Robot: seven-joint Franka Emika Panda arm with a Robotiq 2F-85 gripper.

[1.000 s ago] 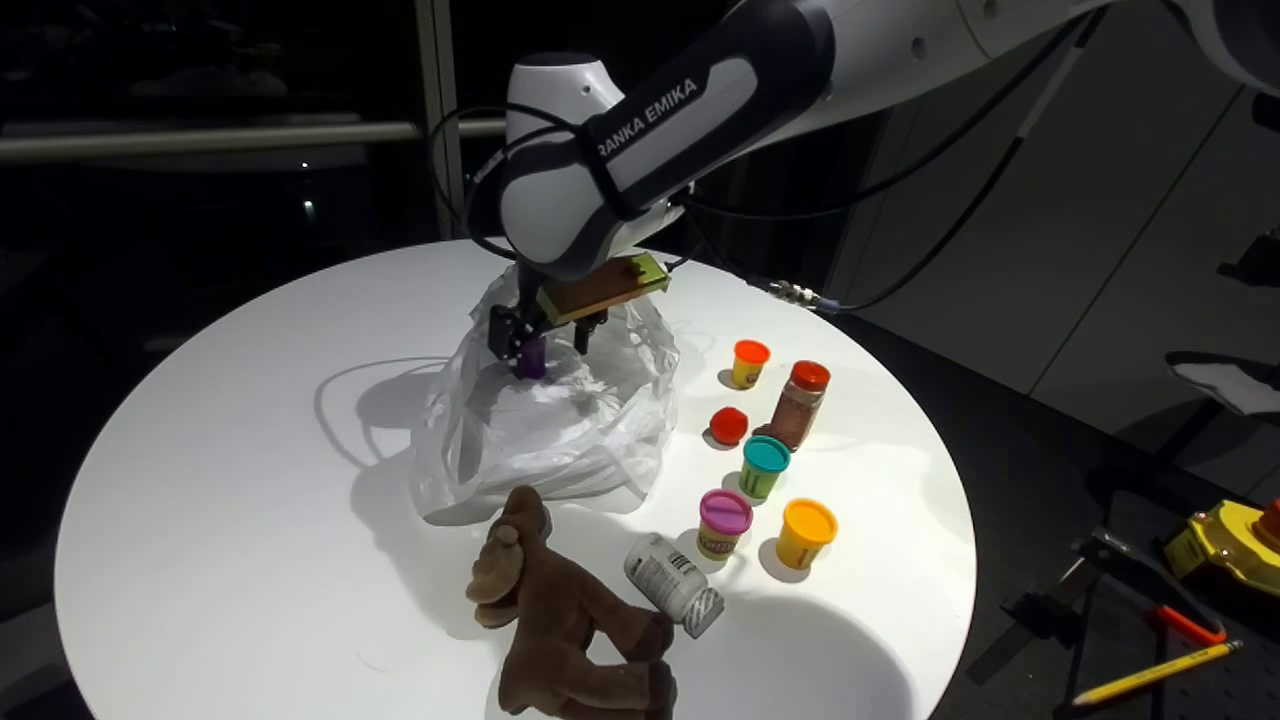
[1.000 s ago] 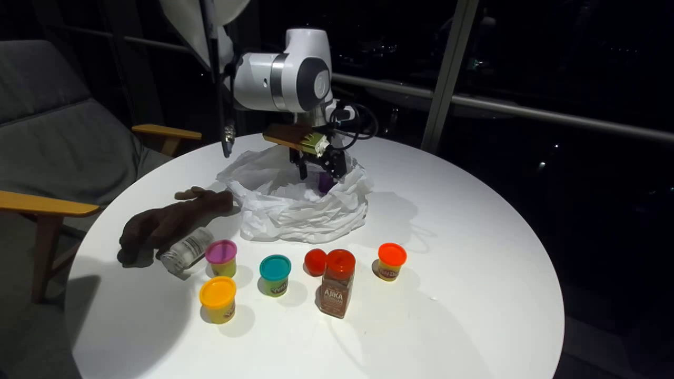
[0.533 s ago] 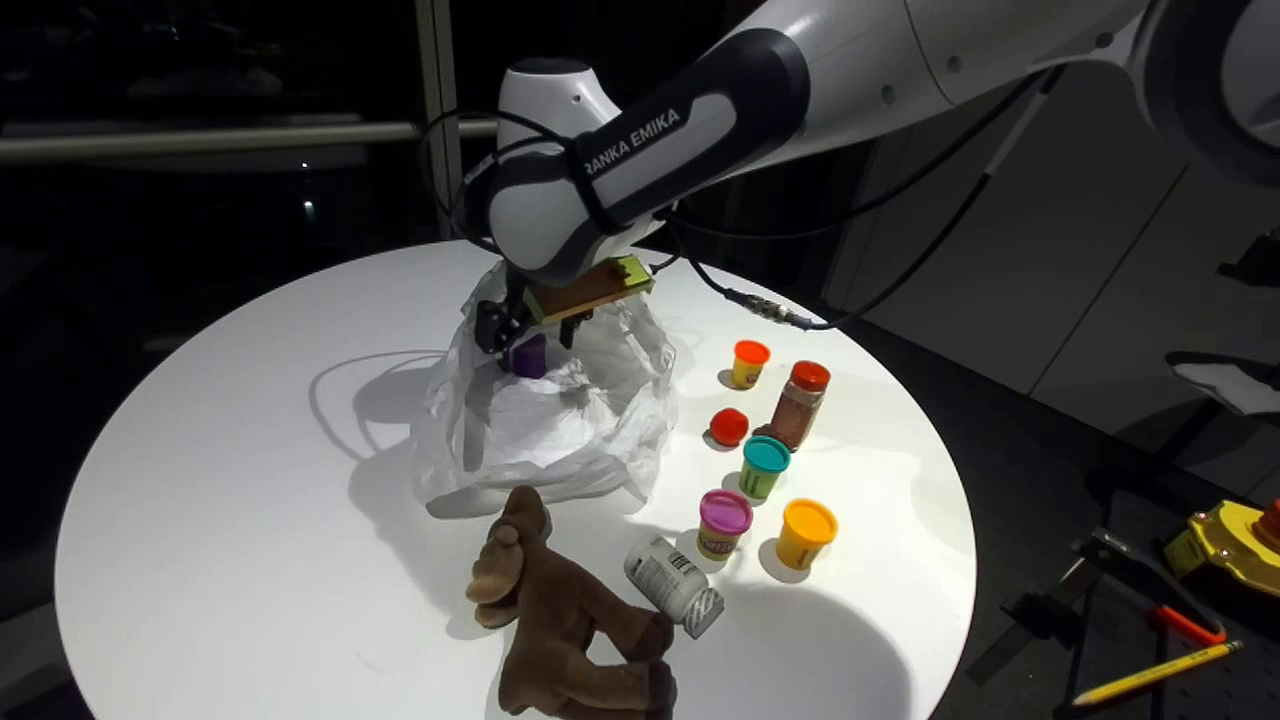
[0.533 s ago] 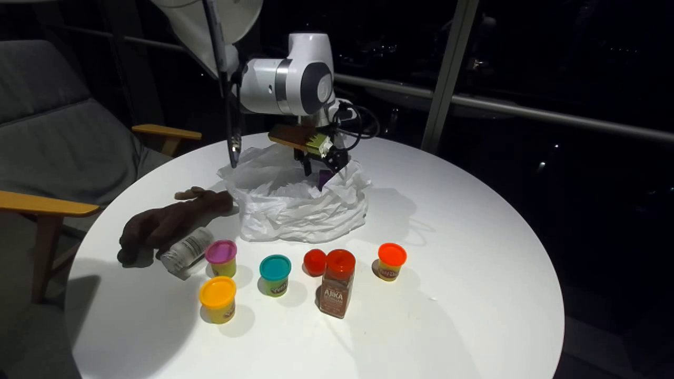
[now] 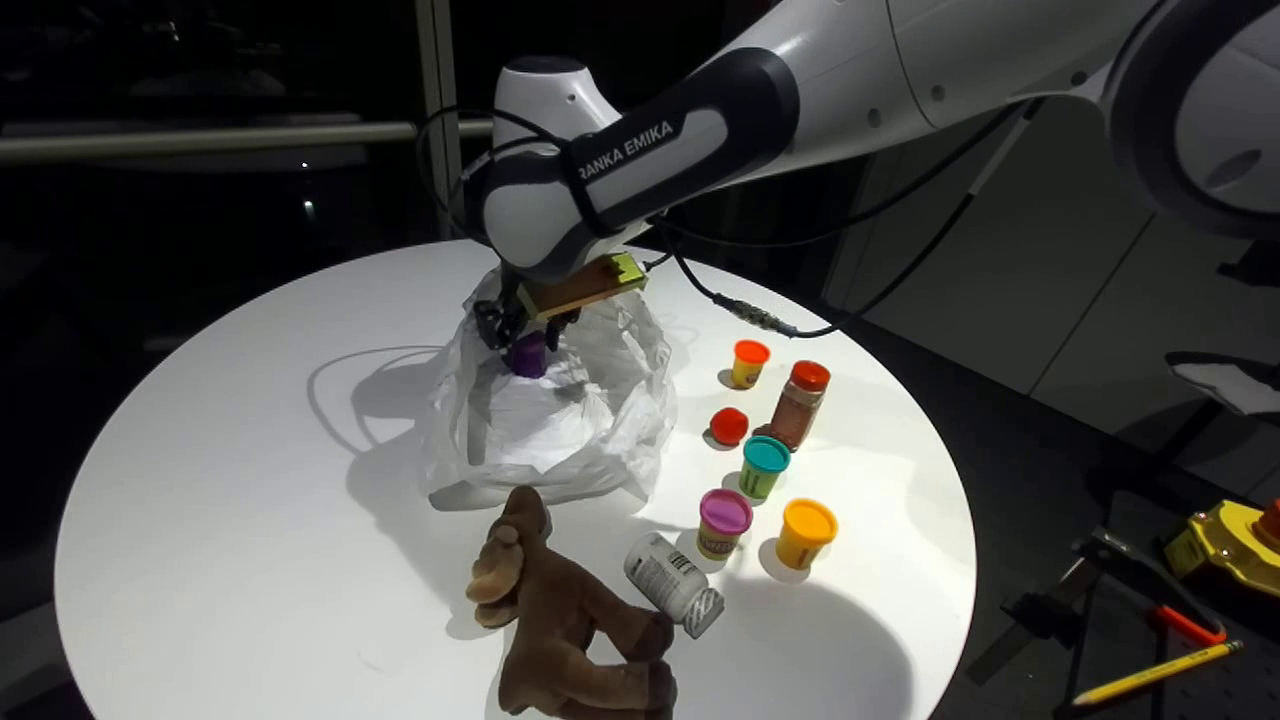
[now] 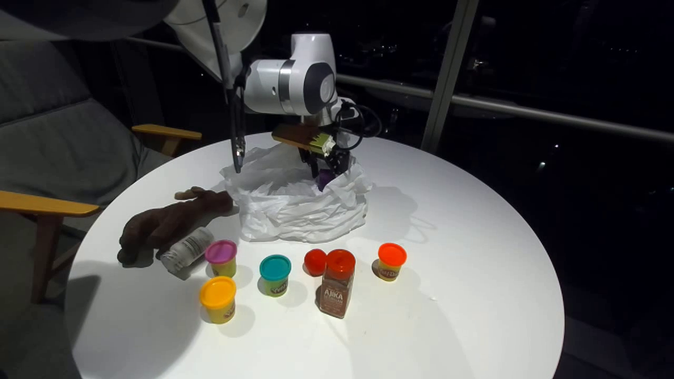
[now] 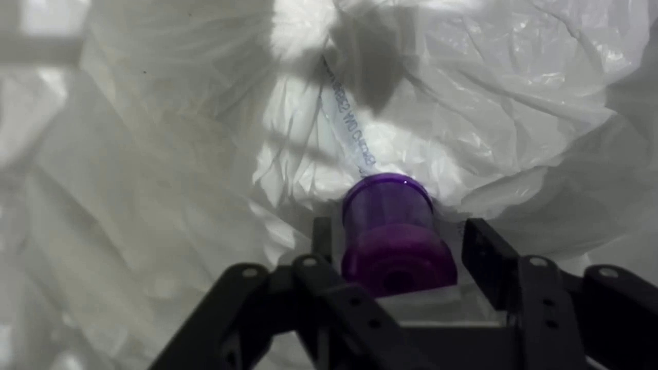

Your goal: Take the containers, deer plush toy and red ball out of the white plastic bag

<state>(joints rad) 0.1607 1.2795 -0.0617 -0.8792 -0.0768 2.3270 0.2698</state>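
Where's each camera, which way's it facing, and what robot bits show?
Wrist view: on the arm, behind the gripper, which shows at the bottom; looks into the white plastic bag at a purple tub.
An exterior view: high beside the round table, looking down past the deer plush toy to the bag; arm at top right.
An exterior view: also high, looking down past the yellow-orange tub to the bag; arm at top.
Both exterior views share the toy and that tub.
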